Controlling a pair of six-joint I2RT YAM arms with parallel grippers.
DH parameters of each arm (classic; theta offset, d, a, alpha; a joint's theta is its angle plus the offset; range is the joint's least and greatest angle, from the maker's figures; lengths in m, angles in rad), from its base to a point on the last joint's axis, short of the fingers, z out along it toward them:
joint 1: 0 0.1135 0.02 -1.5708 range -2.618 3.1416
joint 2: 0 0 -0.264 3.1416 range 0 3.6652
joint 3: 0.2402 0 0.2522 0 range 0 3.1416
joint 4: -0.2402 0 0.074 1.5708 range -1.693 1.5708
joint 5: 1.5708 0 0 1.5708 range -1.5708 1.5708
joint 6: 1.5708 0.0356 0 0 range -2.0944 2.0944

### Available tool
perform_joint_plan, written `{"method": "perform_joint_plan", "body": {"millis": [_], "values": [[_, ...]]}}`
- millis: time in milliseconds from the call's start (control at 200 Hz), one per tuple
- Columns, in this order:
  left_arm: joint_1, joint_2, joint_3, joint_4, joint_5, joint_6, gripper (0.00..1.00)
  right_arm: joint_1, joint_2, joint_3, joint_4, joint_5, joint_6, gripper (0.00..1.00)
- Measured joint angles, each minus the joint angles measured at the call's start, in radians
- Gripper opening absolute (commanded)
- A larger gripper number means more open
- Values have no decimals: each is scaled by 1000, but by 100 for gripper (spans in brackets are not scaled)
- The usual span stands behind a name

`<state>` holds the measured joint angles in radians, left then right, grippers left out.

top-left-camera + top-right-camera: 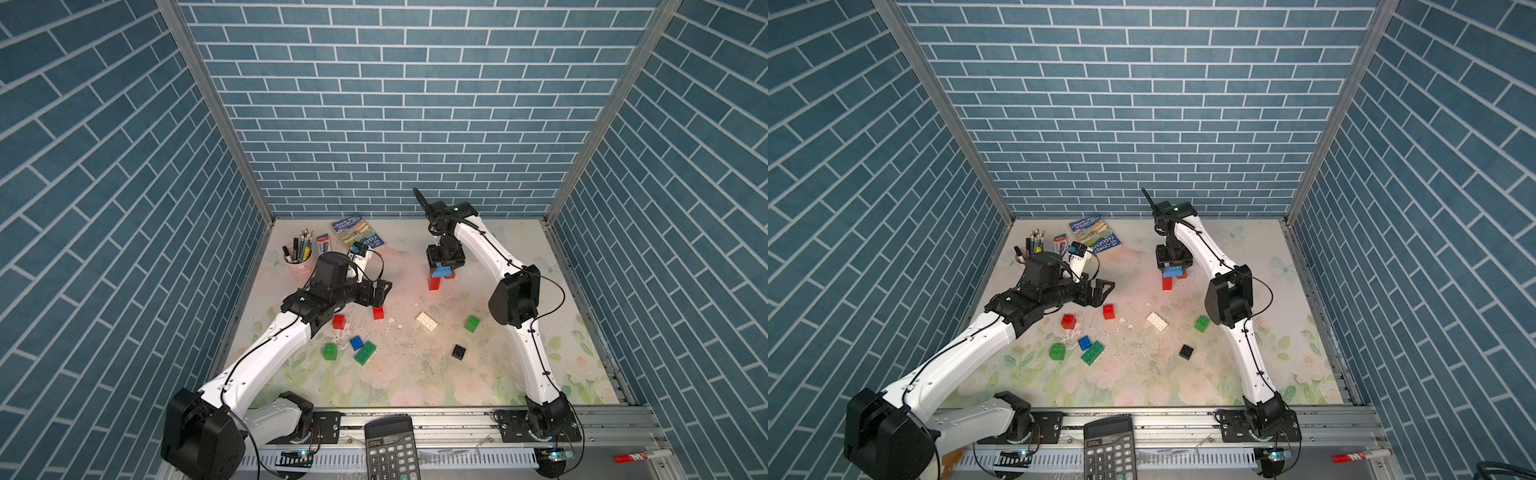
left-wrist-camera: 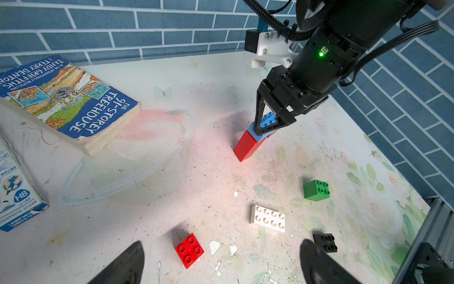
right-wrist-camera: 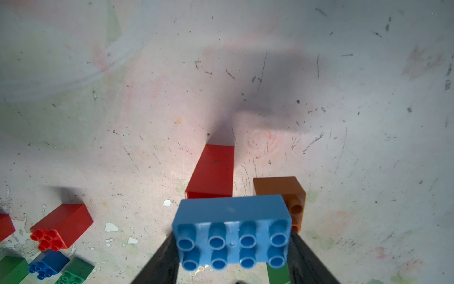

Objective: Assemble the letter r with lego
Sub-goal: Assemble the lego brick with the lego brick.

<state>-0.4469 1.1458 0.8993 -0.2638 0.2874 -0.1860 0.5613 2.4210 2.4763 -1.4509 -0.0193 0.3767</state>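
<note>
In front of the red stack (image 1: 434,283), a black brick (image 1: 458,351), a white brick (image 1: 427,321) and a green brick (image 1: 472,323) lie loose on the counter (image 1: 415,382). Left of it, the left jaws hang released, empty. The right jaws grasp the light blue brick (image 1: 440,272) atop that stack.

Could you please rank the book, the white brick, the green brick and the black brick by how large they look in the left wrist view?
Largest to smallest:
1. book, clearly the largest
2. white brick
3. green brick and black brick, which look about alike, so I would not rank those two.
</note>
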Motion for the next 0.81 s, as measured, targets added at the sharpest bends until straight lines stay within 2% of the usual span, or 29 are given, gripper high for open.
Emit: {"method": "perform_joint_plan", "body": {"millis": [805], "values": [[0, 0, 11, -11, -6, 26, 99, 2, 6, 0, 0, 24, 38, 23]]}}
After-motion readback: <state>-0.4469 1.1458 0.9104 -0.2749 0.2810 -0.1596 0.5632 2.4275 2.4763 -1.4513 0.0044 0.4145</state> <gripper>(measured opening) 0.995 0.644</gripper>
